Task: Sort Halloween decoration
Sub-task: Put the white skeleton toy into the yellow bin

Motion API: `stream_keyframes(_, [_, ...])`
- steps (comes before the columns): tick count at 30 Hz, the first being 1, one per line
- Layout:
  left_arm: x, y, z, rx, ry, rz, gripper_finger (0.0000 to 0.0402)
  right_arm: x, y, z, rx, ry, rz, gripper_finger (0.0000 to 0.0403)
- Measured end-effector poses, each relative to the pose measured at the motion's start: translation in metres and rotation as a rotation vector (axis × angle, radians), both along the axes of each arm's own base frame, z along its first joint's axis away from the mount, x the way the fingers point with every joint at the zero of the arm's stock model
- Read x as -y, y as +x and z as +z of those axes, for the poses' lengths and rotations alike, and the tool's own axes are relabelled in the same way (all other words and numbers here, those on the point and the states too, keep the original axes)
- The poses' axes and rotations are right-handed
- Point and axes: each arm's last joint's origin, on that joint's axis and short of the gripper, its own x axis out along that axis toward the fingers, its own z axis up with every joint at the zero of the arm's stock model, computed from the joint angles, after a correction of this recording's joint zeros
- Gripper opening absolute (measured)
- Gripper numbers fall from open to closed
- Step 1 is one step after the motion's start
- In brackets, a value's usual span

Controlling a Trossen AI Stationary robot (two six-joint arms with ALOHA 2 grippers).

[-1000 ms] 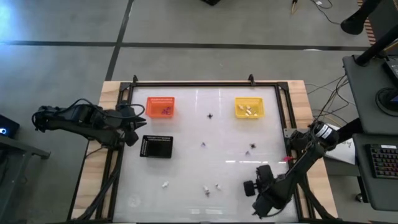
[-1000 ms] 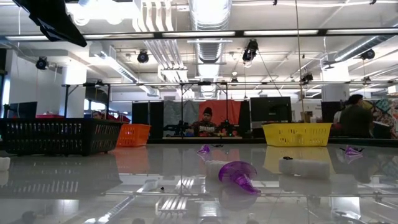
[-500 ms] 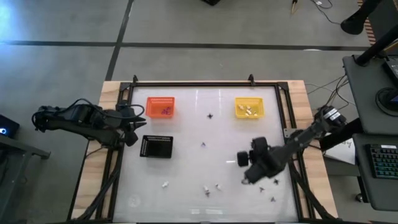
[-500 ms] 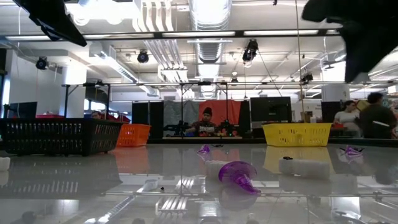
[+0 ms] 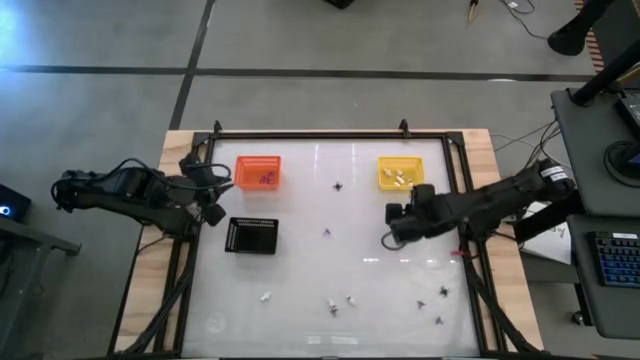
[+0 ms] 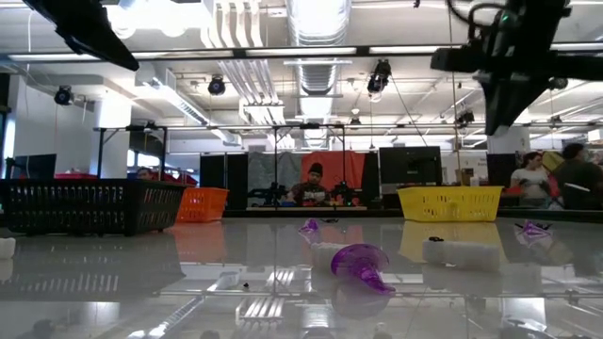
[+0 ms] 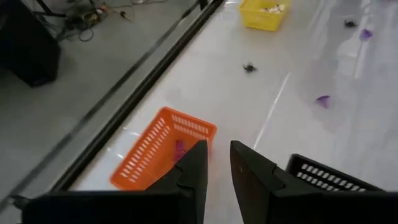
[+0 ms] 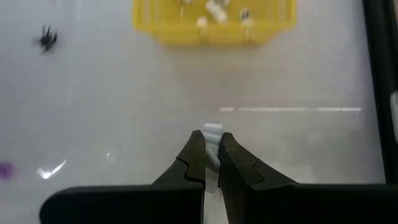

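Whitish trinket (image 8: 212, 132), probably pinched, between right fingers (image 8: 198, 155).

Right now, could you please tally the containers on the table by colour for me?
Orange basket: 1
Yellow basket: 1
Black tray: 1
Total: 3
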Motion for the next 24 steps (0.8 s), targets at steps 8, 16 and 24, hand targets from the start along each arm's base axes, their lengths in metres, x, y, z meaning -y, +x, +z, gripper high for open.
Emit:
stream_keyframes(8, [0.000, 0.001, 0.000, -0.040, 0.072, -0.028, 0.0052, 0.037, 0.009, -0.006, -0.012, -0.030, -0.012, 0.0013])
stream_keyframes(16, [0.000, 0.003, 0.000, -0.062, 0.096, -0.043, 0.0052, 0.069, 0.010, -0.004, -0.050, -0.062, -0.016, 0.0013])
stream_keyframes(24, [0.000, 0.007, -0.002, -0.056, 0.065, -0.016, 0.0052, 0.106, 0.004, -0.004, -0.128, -0.068, 0.025, 0.0013])
